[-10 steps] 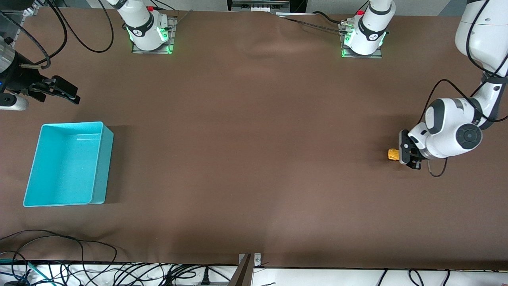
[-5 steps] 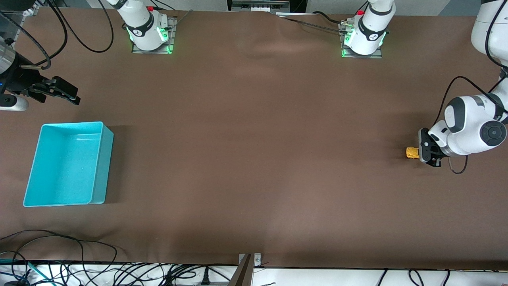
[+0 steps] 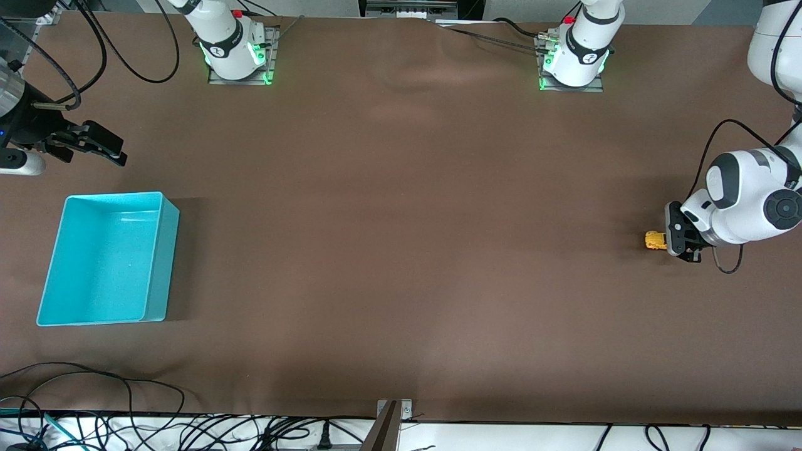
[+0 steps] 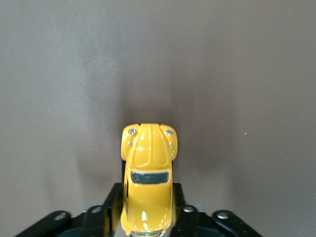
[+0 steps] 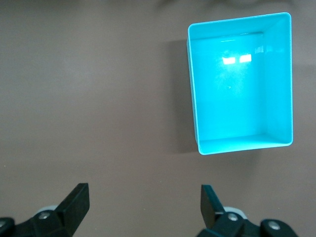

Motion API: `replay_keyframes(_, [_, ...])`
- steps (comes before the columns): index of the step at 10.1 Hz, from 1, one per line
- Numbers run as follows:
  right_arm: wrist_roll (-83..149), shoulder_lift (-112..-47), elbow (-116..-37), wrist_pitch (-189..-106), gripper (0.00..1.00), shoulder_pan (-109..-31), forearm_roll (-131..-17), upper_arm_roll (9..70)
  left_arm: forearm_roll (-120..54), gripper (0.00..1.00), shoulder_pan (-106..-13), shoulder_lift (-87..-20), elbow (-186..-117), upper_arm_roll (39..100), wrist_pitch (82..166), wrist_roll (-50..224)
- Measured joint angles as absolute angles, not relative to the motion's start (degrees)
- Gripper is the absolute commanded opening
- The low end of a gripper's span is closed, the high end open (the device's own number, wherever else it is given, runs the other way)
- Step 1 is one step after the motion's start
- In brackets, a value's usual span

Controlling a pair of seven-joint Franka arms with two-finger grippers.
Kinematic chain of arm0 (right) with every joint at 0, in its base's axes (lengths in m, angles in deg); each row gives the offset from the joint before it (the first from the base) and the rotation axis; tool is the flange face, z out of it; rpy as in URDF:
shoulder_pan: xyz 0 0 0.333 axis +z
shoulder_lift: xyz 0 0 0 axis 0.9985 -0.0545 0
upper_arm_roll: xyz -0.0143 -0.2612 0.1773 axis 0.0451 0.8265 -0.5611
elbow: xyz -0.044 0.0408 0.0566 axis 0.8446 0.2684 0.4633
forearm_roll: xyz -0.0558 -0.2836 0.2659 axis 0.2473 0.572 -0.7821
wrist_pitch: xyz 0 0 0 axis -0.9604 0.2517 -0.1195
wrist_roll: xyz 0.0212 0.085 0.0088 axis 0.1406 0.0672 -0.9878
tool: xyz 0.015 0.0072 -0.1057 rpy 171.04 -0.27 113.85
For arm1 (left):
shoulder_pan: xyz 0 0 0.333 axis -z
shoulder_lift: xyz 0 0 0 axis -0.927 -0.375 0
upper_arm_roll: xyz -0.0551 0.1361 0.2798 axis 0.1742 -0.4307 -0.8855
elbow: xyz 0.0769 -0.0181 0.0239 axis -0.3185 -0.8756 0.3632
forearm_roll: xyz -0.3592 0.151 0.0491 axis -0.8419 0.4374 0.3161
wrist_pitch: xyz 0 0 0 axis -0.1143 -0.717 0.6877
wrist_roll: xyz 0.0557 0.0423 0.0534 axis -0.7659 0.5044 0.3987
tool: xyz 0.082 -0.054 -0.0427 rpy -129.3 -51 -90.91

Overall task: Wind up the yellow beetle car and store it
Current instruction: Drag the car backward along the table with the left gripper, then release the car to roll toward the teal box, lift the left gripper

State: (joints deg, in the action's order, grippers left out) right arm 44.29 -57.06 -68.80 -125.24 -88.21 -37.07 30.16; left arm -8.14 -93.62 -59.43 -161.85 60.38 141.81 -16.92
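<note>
The yellow beetle car (image 3: 655,240) sits on the brown table at the left arm's end, its nose toward the turquoise bin. My left gripper (image 3: 665,240) is low at the table and shut on the car's rear half. In the left wrist view the car (image 4: 147,177) sticks out from between the black fingers (image 4: 109,207). My right gripper (image 3: 103,148) is open and empty, waiting above the table beside the turquoise bin (image 3: 108,258). The right wrist view shows its fingers (image 5: 74,202) wide apart and the empty bin (image 5: 240,84).
The bin (image 3: 160,263) stands at the right arm's end of the table. Cables (image 3: 94,401) lie along the table edge nearest the camera. A black cable (image 3: 727,266) loops off the left wrist. The arm bases (image 3: 235,50) stand farthest from the camera.
My left gripper has dragged the car along the table toward the left arm's end, away from the bin. The right arm has not moved.
</note>
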Motion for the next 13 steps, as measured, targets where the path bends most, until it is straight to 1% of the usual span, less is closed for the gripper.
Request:
replay_keyframes(1, [44.29, -57.06, -68.84, -125.24, 1.0, -88.21, -37.07, 30.16, -8.14, 1.0, -93.66, -59.53, -160.66, 60.75, 139.43, -16.96])
replay_keyframes(3, [44.29, -57.07, -68.91, -125.34, 1.0, -88.2, -37.07, 30.12, -8.47, 1.0, -93.6, -58.95, -155.28, 63.7, 128.73, -16.7])
replay_keyframes(5, [44.29, -57.07, -69.32, -125.87, 1.0, -88.2, -37.07, 30.11, -9.18, 1.0, -93.46, -57.38, -150.63, 65.89, 120.45, -16.05])
replay_keyframes(10, [44.18, -57.15, -70.19, -126.3, 1.0, -88.2, -37.07, 30.11, -10.59, 1.0, -93.14, -56.6, -141.21, 66.69, 107.96, -9.15])
replay_keyframes(13, [44.15, -58.39, -70.65, -126.34, 1.0, -88.2, -37.07, 30.11, -10.74, 1.0, -93.15, -56.4, -135.8, 66.69, 100.57, -4.31])
